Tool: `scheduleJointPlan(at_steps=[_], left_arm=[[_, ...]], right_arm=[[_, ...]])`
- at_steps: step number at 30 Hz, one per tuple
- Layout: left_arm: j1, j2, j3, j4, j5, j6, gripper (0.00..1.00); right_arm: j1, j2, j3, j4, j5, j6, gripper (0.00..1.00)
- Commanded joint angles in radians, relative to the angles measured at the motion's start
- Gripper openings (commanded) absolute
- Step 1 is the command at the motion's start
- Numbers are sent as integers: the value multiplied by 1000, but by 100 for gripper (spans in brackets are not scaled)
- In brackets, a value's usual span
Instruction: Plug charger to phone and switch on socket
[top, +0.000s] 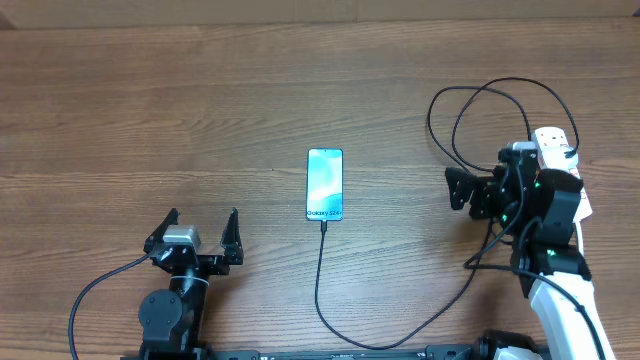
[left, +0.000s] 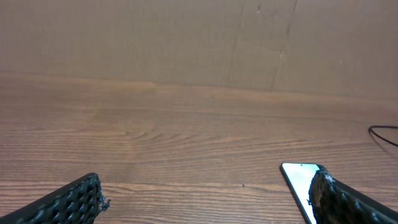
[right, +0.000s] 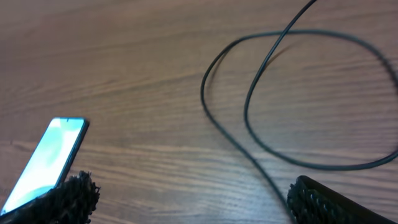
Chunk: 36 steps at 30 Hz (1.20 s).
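Note:
The phone (top: 325, 184) lies face up in the middle of the table with its teal screen lit. The charger (top: 319, 280) is a thin black cable; its end meets the phone's bottom edge, and it runs down, sweeps right and loops behind the right arm (right: 249, 112). The white socket (top: 548, 138) shows only partly, under the right arm. My left gripper (top: 202, 218) is open near the front edge, left of the phone (left: 300, 179). My right gripper (top: 451, 189) is open and points left toward the phone (right: 45, 157), with nothing between its fingers.
The table is brown wood grain (top: 150, 100). A cardboard wall (left: 186, 37) stands along its far edge. Black cable loops (top: 500, 105) lie on the table at the back right, close to the right arm.

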<state>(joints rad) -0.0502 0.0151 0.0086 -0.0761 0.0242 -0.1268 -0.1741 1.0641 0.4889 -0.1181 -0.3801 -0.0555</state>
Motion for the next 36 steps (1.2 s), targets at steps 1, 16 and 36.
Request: scheduleJointPlan(at_steps=[1, 16, 36], left_arm=[[7, -11, -4, -2, -9, 15, 99], [7, -11, -4, -2, -9, 15, 100], [7, -11, -4, -2, -9, 15, 100]], right_arm=[[5, -24, -60, 39, -40, -14, 100], [5, -89, -355, 164, 33, -28, 100], [5, -299, -481, 126, 68, 13, 100]])
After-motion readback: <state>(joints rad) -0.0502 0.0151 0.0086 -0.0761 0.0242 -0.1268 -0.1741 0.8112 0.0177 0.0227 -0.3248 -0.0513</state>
